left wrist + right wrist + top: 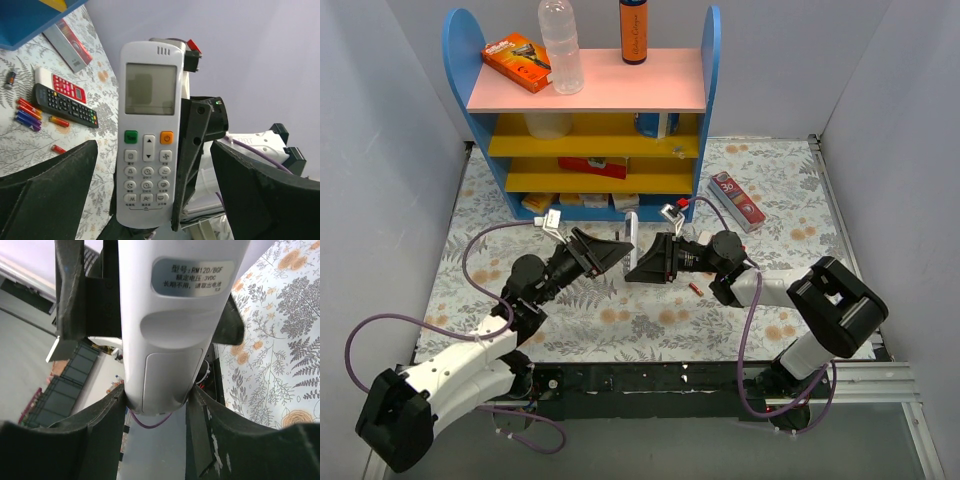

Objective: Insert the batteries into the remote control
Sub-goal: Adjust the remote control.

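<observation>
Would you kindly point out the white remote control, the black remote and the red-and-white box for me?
white remote control (151,89): left wrist view, on its blank display.
black remote (65,106): left wrist view, mid keypad.
red-and-white box (737,201): top external view, middle of its top face.

White remote (150,125), seemingly red-orange batteries (28,107)

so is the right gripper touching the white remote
Touching. The right wrist view shows the right gripper with both fingers pressed flush against the sides of the white remote, no gap.
</observation>
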Available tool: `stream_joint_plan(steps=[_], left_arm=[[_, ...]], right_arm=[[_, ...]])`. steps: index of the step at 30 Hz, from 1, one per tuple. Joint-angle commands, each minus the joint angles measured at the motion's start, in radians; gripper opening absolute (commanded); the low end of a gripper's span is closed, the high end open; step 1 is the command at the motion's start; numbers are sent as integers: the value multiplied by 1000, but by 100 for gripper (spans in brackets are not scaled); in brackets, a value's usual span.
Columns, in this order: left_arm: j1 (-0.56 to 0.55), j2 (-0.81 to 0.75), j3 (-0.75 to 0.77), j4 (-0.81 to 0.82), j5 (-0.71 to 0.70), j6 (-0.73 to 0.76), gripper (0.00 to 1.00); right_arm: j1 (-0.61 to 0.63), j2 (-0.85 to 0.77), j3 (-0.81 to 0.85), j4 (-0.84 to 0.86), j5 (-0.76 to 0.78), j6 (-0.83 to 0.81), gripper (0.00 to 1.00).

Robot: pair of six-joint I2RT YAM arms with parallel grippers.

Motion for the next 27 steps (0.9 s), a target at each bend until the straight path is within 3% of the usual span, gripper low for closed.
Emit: stream_joint_plan(steps=[1, 5, 6, 10, 17, 23, 27], left_arm=[[-2, -63, 106, -209, -83, 134, 98], [-2, -56, 199, -406, -120, 208, 98], [-2, -49, 213, -424, -118, 220, 98], [-2, -46, 245, -439, -91, 223, 98], [0, -34, 278, -415, -28, 234, 98], [-2, -29, 220, -356, -9, 200, 98], [0, -10, 193, -349, -20, 191, 98]], right_arm=[[0, -70, 11, 321, -52, -116, 1], [6, -164, 31, -47, -47, -334, 1], [11, -185, 55, -235, -12, -389, 1], [43, -280, 161, -729, 156, -732, 1], [68, -304, 221, -961, 318, -842, 1], [72, -304, 201, -939, 332, -842, 1], [77, -299, 212, -1017, 376, -882, 1]])
